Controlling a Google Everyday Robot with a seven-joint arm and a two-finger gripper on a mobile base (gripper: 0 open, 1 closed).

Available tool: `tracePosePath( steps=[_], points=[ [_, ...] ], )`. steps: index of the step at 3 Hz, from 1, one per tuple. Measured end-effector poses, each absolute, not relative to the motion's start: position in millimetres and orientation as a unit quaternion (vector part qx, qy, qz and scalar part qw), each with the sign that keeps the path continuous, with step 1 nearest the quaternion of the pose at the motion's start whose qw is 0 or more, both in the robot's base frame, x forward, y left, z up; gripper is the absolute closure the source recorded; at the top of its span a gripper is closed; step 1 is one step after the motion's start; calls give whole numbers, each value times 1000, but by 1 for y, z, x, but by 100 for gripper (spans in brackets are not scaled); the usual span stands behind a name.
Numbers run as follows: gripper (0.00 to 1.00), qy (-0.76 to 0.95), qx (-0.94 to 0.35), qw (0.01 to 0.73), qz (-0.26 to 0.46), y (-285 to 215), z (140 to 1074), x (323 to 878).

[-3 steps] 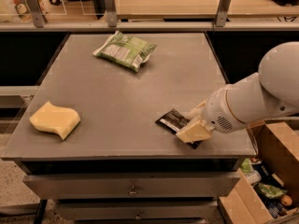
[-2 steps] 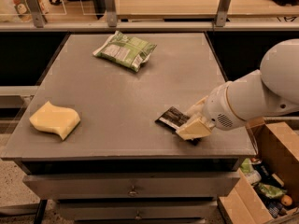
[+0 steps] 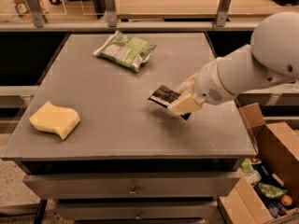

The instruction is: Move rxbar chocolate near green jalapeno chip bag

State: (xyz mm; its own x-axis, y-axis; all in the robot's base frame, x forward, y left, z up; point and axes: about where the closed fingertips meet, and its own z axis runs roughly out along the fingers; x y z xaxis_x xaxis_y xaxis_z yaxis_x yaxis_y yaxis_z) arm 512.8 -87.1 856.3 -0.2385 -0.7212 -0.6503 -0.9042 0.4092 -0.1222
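The rxbar chocolate (image 3: 162,96) is a dark flat bar with a pale label patch, right of the table's middle. My gripper (image 3: 180,100) comes in from the right on a white arm and is shut on the bar's right end, holding it just above the grey tabletop (image 3: 117,134). One cream finger (image 3: 185,105) covers part of the bar. The green jalapeno chip bag (image 3: 125,50) lies flat at the back centre of the table, apart from the bar and to its upper left.
A yellow wavy sponge (image 3: 54,119) lies near the table's front left corner. An open cardboard box (image 3: 273,143) with assorted items stands on the floor at the right. A railing and shelf run behind the table. Drawers sit under the tabletop.
My gripper has moved with the bar a little towards the back and left, nearer the chip bag, and the bar has come off the tabletop.
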Motion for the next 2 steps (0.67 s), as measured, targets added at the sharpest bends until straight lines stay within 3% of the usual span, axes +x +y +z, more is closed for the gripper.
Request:
tracePosePath(
  steps=[2],
  points=[
    [100,750,-538,347,166,-60,854,577]
  ],
)
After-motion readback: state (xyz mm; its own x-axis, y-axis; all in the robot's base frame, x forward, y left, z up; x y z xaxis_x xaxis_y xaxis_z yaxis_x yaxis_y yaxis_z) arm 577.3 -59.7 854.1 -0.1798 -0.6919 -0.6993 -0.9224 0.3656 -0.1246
